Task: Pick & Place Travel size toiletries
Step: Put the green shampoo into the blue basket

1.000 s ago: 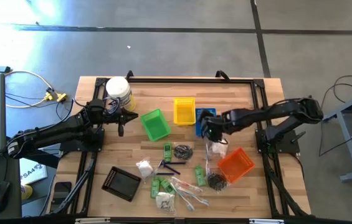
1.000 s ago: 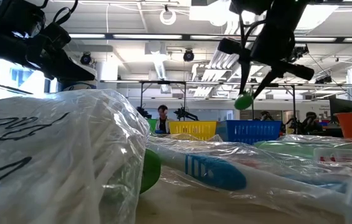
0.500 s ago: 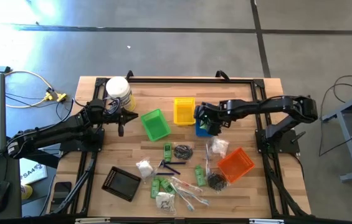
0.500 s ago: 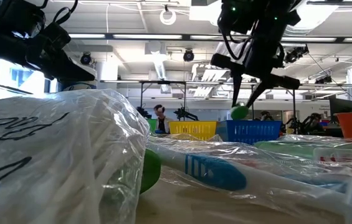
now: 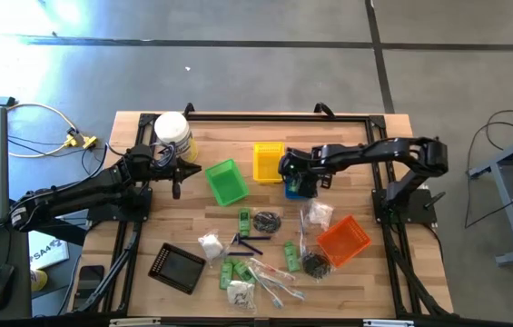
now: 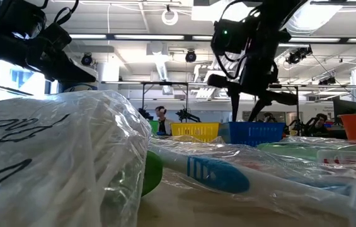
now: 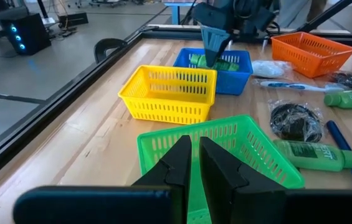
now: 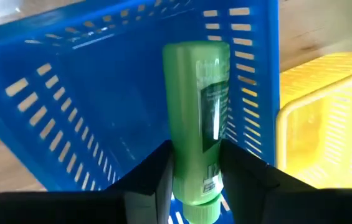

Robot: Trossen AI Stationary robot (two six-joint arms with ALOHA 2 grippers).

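High view: right pincer (image 5: 301, 181) over blue basket (image 5: 291, 191)

baskets (image 5: 226, 183), black tray (image 5: 176, 267), white jar (image 5: 172, 133)

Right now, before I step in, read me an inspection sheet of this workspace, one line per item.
Surface: wooden table, black frame around it.
Job's things: green bottle held over the blue basket; more toiletries lie loose at the near edge.
Clutter: white jar, green basket, yellow basket, orange basket, black tray.
End effectors: right end effector shut on the bottle; left end effector shut, empty, beside the green basket.
Cables: yellow and white leads on the floor.
Surroundings: open workshop; a person far behind.
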